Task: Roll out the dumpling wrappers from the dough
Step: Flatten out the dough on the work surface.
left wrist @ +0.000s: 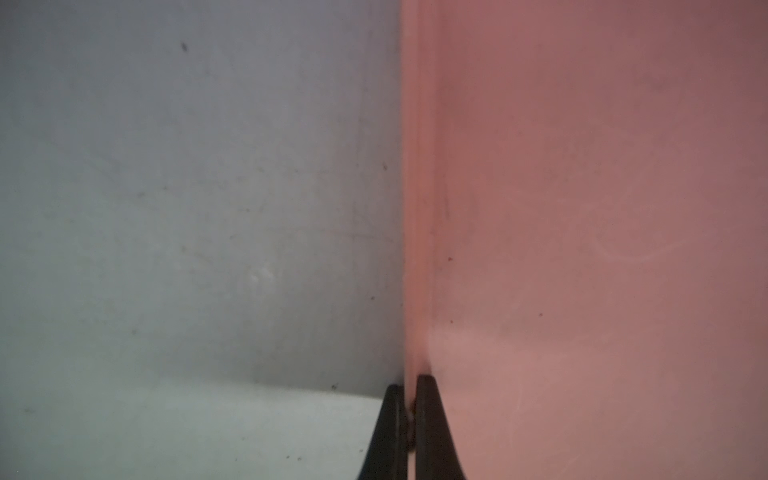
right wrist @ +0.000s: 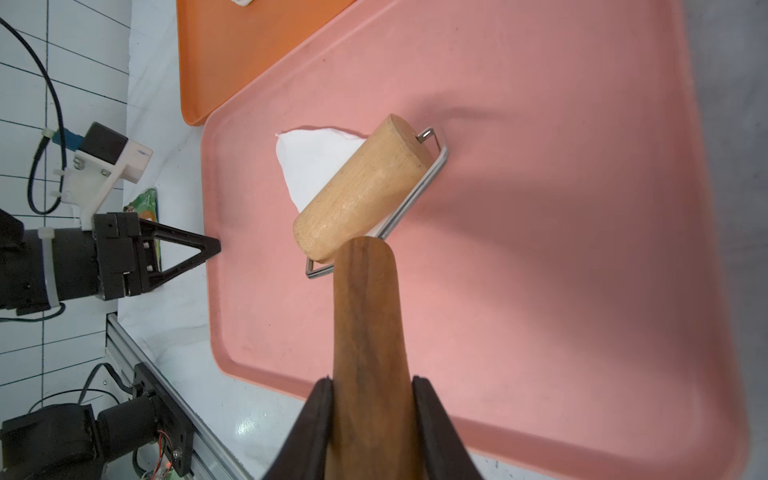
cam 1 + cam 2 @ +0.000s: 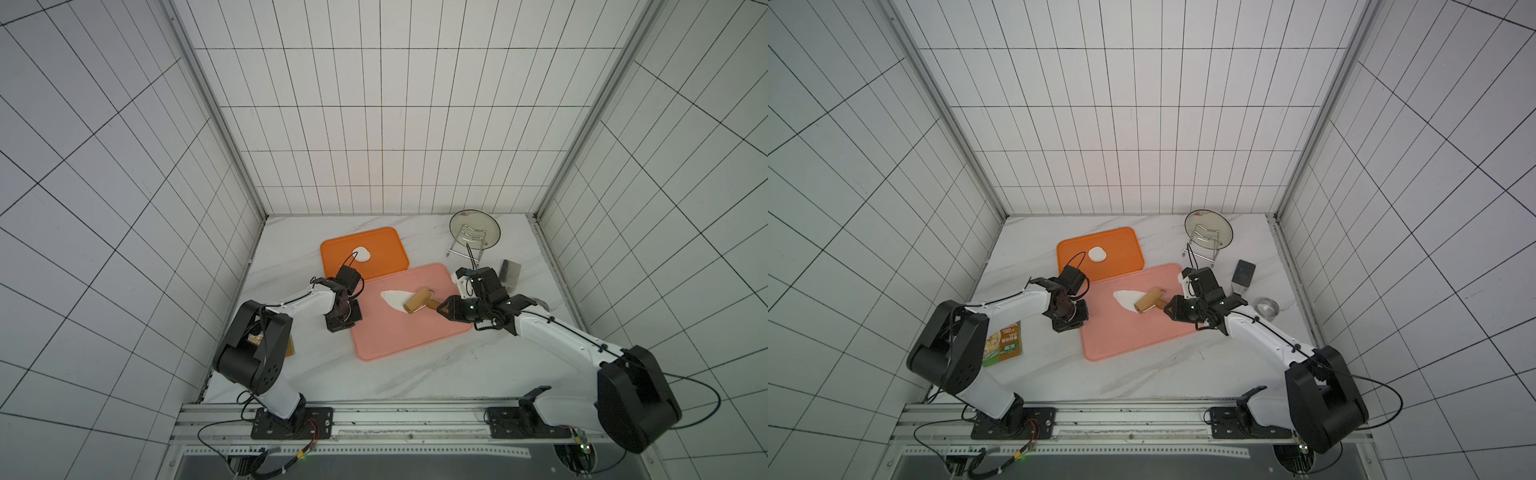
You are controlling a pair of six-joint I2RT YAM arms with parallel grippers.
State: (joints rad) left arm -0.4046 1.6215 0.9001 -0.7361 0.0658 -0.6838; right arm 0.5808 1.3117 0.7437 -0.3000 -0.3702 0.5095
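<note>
The dough (image 3: 394, 296) (image 3: 1126, 296) (image 2: 309, 162) is a thin white uneven sheet on the pink tray (image 3: 415, 336) (image 3: 1142, 332) (image 2: 540, 208). A wooden roller (image 3: 419, 306) (image 3: 1148, 304) (image 2: 365, 187) rests on the sheet's right end. My right gripper (image 3: 441, 309) (image 3: 1168, 309) (image 2: 372, 384) is shut on the roller's dark wooden handle. My left gripper (image 3: 348, 325) (image 3: 1074, 323) (image 1: 409, 388) (image 2: 217, 246) is shut on the pink tray's left rim. Round white dumpling wrappers (image 3: 362, 253) (image 3: 1096, 254) lie overlapping on the orange tray (image 3: 386, 249) (image 3: 1121, 249).
A glass plate (image 3: 473, 227) (image 3: 1208, 226) leans in a steel rack at the back right. A dark grey box (image 3: 510, 272) (image 3: 1244, 272) and a small steel ring (image 3: 1266, 307) sit right of the pink tray. A green and orange packet (image 3: 1003, 343) lies by the left arm.
</note>
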